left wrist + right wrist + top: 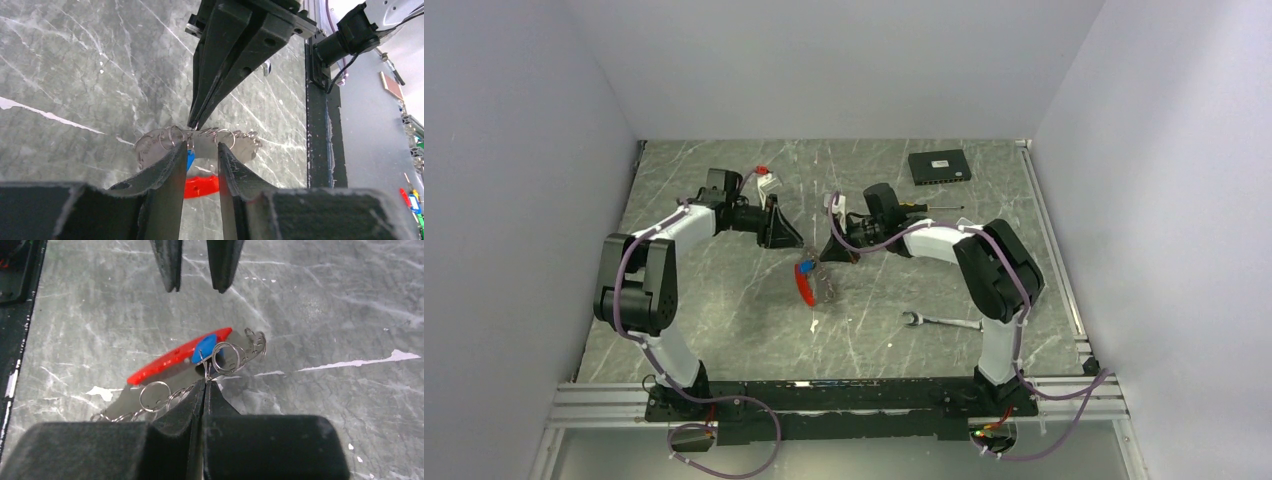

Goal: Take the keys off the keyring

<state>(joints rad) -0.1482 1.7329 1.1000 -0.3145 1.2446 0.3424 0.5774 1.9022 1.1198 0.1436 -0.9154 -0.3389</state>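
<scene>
Here, you see the right gripper (pixel 205 384) at the bottom centre of its own wrist view. Its two fingers are pressed together, pinching a thin wire loop of the keyring (pixel 805 282).

In that same view the left gripper (pixel 197 289) enters from the top edge. Its fingers stand apart with nothing between the tips, and they are clear of the keyring.

The keyring's red tag (pixel 165 362) runs diagonally across the middle of the right wrist frame. The blue-headed key (pixel 204 348) lies against the tag's upper right end. Small rings and chain links trail from there toward the lower left.

In the left wrist view a silvery key (pixel 148 149) hangs on the rings left of centre, just above that gripper's left finger. A second silvery key sits at the right end of the chain. All the keys are threaded on the rings.

From above, the bunch sits at the centre of the grey marbled table (pixel 724 330), just below the two gripper tips. You cannot tell whether it touches the surface.

An open-ended wrench (pixel 940 321) lies to the lower right of the bunch, well apart from it. A flat black box (pixel 940 166) rests in the upper right.
</scene>
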